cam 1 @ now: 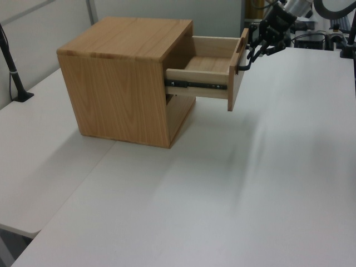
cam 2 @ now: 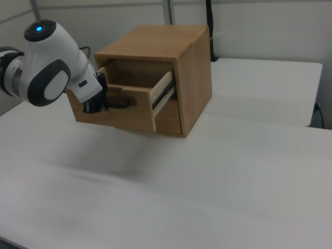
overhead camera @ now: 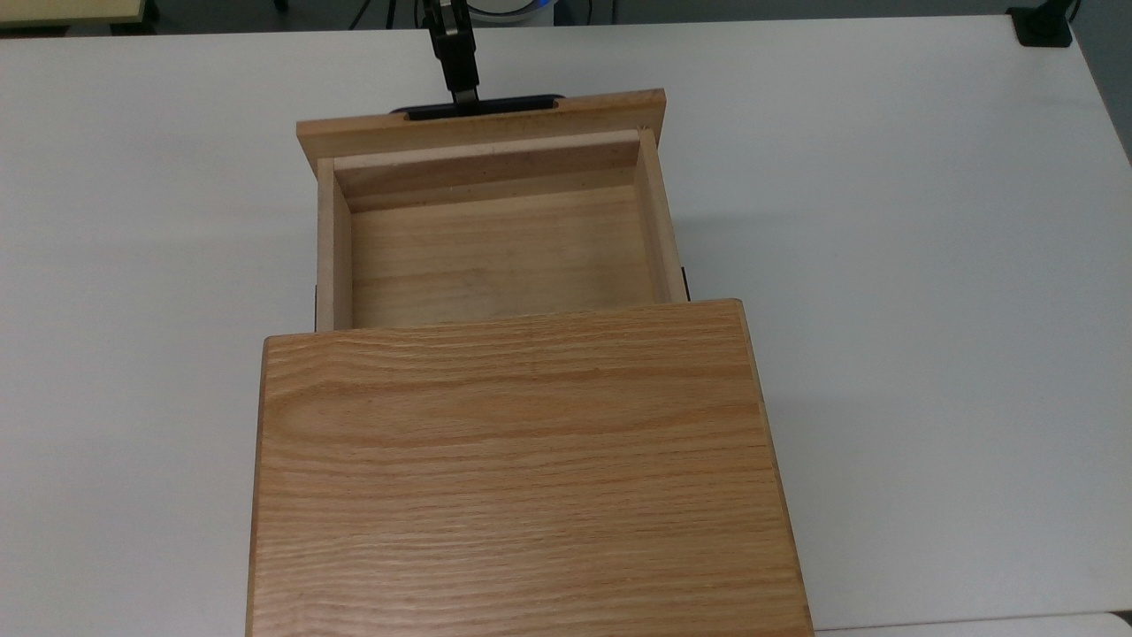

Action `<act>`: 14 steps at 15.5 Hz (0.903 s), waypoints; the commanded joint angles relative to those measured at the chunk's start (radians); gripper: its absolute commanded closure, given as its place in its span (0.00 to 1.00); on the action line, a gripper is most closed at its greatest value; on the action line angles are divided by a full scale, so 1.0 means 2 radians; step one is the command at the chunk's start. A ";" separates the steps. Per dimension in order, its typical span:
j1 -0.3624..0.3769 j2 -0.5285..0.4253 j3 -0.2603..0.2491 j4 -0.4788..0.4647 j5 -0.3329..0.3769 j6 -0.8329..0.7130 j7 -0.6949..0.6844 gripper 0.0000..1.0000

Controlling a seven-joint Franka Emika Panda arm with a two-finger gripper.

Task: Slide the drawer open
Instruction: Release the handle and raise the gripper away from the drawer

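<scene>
Found a light oak wooden drawer with paler side walls drawn far out from the front of a large wood-grain box cabinet, most of its bare floor showing past the cabinet's top edge in the top view. Saw nothing lying inside it. Noted its rear end lodged in the cabinet's opening, the tray level and hanging above a plain white counter without touching it.

Spotted a long black bar handle on the wide front panel, on the face turned away from the cabinet. Caught a slim black two-finger pincer clamped narrowly on that handle near its middle, reaching in from the side opposite the cabinet.

From the left view, made out the drawer jutting from the cabinet toward the left view's right, a dark metal slide rail along its side wall, and the pincer against the handle.

From the right view, picked out the drawer sticking out of the cabinet toward the right view's left, the pincer at the handle, and the white and grey robot arm just beyond the front panel, farther from the cabinet
</scene>
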 commanded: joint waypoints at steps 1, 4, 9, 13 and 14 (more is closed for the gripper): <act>-0.007 -0.023 0.005 -0.009 0.010 -0.010 -0.036 0.84; -0.007 -0.013 0.005 0.004 0.010 -0.033 -0.036 0.00; -0.006 -0.021 0.005 0.039 0.019 -0.136 -0.092 0.00; -0.007 -0.009 0.014 0.091 0.023 -0.267 -0.286 0.00; -0.012 -0.005 0.025 0.101 0.023 -0.289 -0.340 0.00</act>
